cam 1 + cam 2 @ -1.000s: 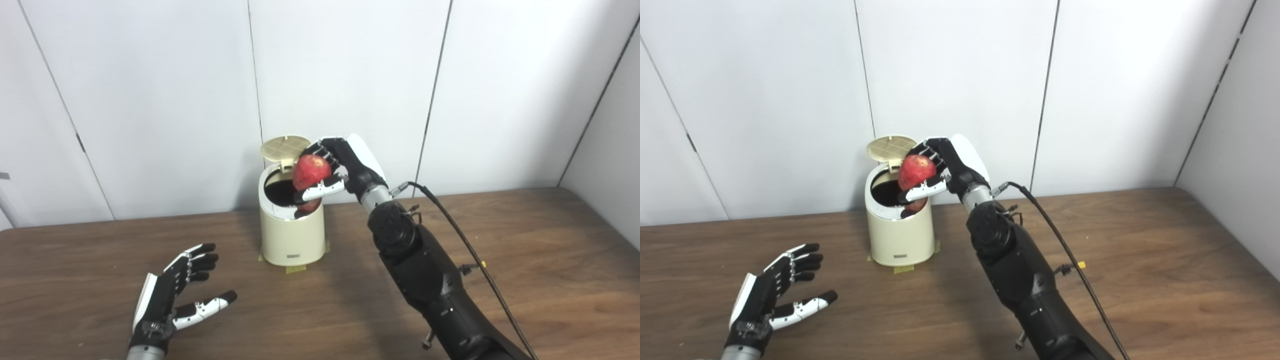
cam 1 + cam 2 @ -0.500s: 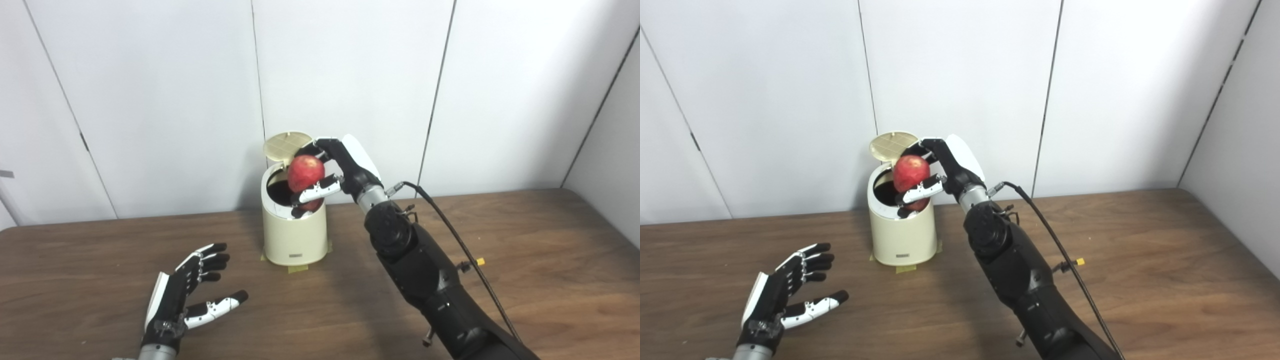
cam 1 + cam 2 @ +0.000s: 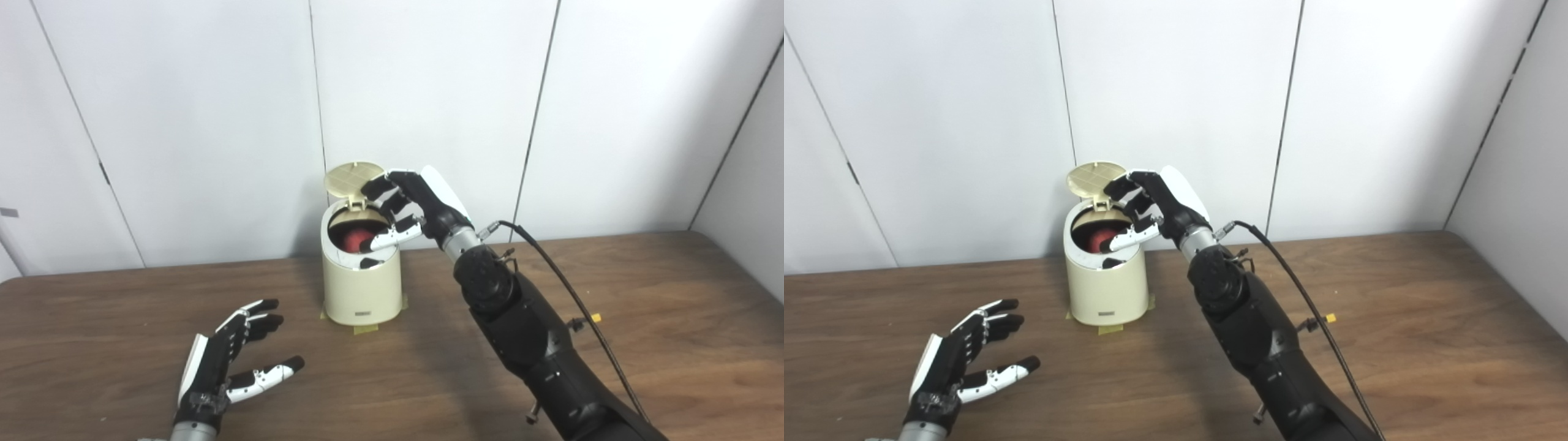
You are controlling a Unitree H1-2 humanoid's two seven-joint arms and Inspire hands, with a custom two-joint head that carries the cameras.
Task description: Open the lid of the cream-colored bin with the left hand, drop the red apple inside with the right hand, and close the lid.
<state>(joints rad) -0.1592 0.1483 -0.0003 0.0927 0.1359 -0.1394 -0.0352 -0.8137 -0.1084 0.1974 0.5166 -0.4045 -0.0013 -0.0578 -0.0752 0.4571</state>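
Observation:
The cream-colored bin (image 3: 361, 288) stands on the table by the wall, its round lid (image 3: 352, 178) tipped up and open at the back. The red apple (image 3: 354, 239) lies inside the bin, partly hidden by the rim. My right hand (image 3: 407, 205) hovers over the bin's right rim, open, fingers spread, holding nothing. My left hand (image 3: 229, 361) rests low over the table to the front left of the bin, open and apart from it.
Yellow tape tabs (image 3: 365, 329) hold the bin's base to the wooden table (image 3: 674, 318). A black cable (image 3: 563, 288) runs along my right arm. White wall panels stand close behind the bin.
My right hand has opened and let go of the apple, which has dropped from above the rim into the bin. The left hand has stayed where it was.

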